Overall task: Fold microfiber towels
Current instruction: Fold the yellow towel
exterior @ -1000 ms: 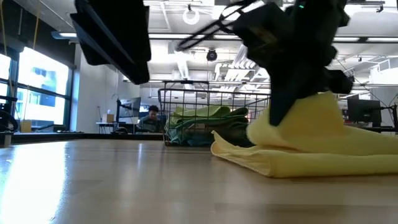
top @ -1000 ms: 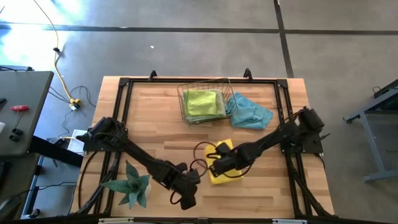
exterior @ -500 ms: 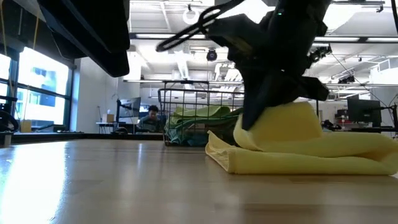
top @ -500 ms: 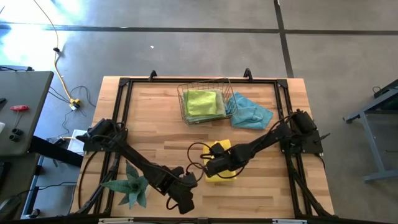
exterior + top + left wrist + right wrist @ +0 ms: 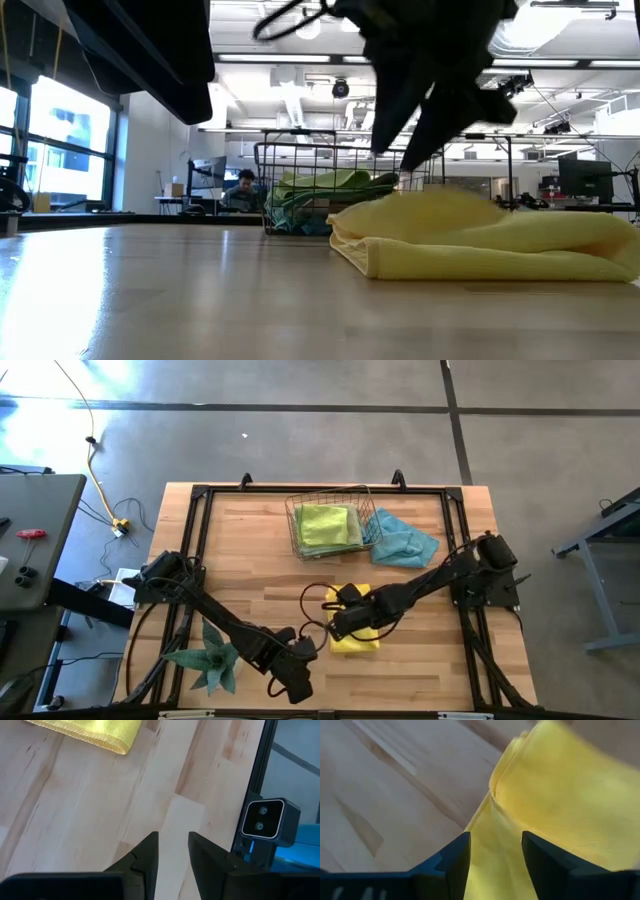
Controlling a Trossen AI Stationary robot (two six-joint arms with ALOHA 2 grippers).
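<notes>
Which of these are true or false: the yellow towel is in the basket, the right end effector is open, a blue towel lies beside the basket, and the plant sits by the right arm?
1. The yellow towel is in the wire basket. False: it lies on the table in front of it.
2. The right end effector is open above the yellow towel. True.
3. A blue towel lies beside the basket. True.
4. The plant sits by the right arm. False: it is by the left arm.

Right claw (image 5: 492,855) parted, left claw (image 5: 172,852) slightly apart, low
</notes>
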